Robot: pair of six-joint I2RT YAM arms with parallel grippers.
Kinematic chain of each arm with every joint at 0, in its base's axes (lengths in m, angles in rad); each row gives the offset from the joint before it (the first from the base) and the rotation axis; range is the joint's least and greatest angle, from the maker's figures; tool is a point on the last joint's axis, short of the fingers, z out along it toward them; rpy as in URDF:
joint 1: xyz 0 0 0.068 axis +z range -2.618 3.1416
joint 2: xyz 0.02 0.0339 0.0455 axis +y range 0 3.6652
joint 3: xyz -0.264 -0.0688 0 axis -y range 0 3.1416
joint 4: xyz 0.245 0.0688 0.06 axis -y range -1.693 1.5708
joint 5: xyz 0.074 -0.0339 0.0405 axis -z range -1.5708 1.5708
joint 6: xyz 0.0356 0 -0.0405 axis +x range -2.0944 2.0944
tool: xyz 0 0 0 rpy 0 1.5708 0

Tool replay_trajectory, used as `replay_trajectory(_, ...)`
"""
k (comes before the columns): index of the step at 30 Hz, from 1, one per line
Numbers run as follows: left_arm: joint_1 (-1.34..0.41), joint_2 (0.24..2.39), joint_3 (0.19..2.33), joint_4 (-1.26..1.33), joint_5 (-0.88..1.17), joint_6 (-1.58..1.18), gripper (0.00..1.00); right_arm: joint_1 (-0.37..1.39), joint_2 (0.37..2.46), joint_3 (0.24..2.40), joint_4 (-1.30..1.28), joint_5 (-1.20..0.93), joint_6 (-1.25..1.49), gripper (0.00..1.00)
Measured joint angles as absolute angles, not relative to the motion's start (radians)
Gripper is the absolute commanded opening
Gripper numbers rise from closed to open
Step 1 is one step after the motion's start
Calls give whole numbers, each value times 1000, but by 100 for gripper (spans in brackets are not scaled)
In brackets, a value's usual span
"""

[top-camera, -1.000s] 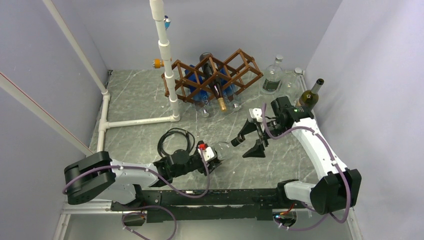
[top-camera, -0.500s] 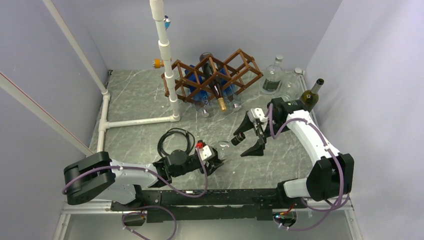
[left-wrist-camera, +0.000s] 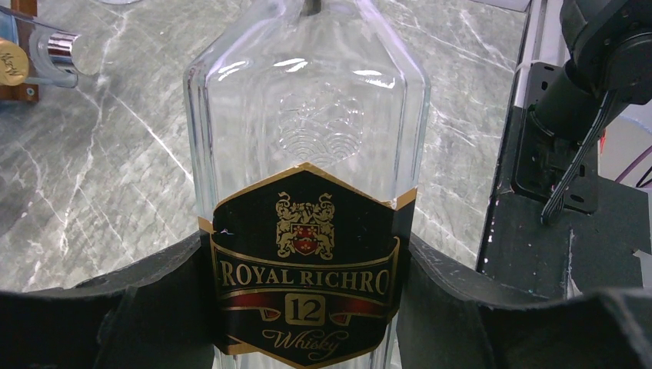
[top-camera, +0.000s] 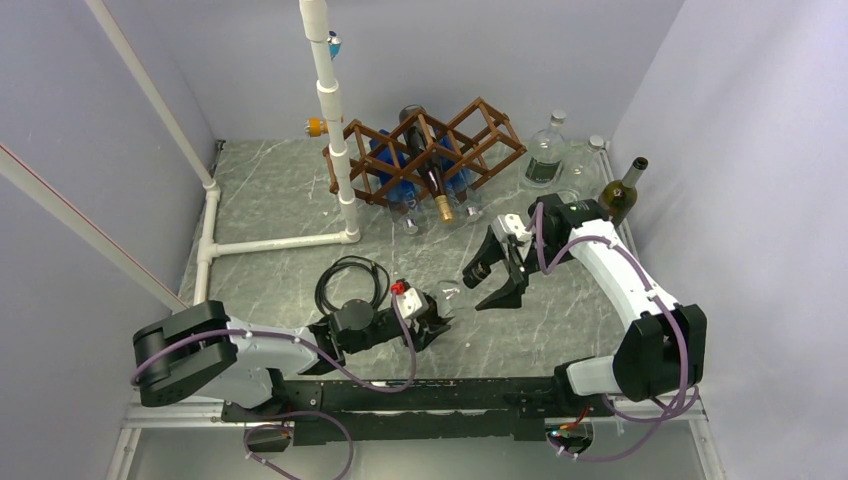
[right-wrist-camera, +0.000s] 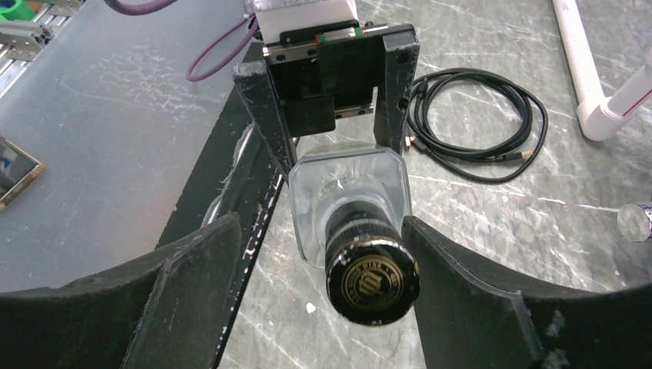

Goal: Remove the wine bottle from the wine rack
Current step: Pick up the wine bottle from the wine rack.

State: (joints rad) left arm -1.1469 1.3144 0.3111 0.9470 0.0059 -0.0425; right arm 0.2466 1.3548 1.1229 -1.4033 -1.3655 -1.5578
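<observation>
While the right arm has swung in from the right over the past second, the holdings stand as follows.

Top view.
- Wine rack (top-camera: 430,150): dark wooden lattice at the back of the grey marbled surface (top-camera: 270,200), beside a white pipe frame (top-camera: 335,130). A dark bottle with gold cap (top-camera: 437,185) and blue bottles still sit in its cells.
- Clear bottle (top-camera: 447,293): off the rack and well apart from it, tilted neck-up near the front centre, held at its body by the left hand (top-camera: 430,322).
- Right hand (top-camera: 479,290): now at the bottle's neck end. A second ago it stood further right with fingers at their widest; they have since drawn in part way.
- Also present: black cable coil (top-camera: 350,280); upright bottles by the right wall, two clear (top-camera: 545,152), one green (top-camera: 620,195).

Left wrist view.
- Clear square-shouldered bottle with a black and gold whisky label (left-wrist-camera: 306,284), clamped between both dark fingers (left-wrist-camera: 146,315), which press its sides. This grip is unchanged across the second.

Right wrist view.
- Black cap (right-wrist-camera: 373,283): sits between the fingers (right-wrist-camera: 196,292) with a gap on one side only. The hand is partly open and holds nothing yet.
- The left hand shows beyond, at the bottle's body.

Assessment: removal from the rack looks done, and a hand-over at the neck appears to be the step in hand. The right fingers need to close on the neck or cap before the left lets go; a smooth round cap may slip.
</observation>
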Motion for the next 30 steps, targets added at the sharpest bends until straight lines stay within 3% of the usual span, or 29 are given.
replay_trajectory(15,-1147,1345,311,983,25,-50,0,281,1349,1122,-1293,-1361,-1418,49)
replay_trajectory(23,-1149,1349,311,992,37,-57,0,282,1330,1118,-1230,-1354,-1350,1)
replay_trajectory(24,-1149,1351,311,996,38,-57,5,282,1328,1118,-1227,-1352,-1342,0)
replay_trajectory(30,-1150,1355,311,1003,38,-73,65,283,1316,1124,-1204,-1327,-1272,0)
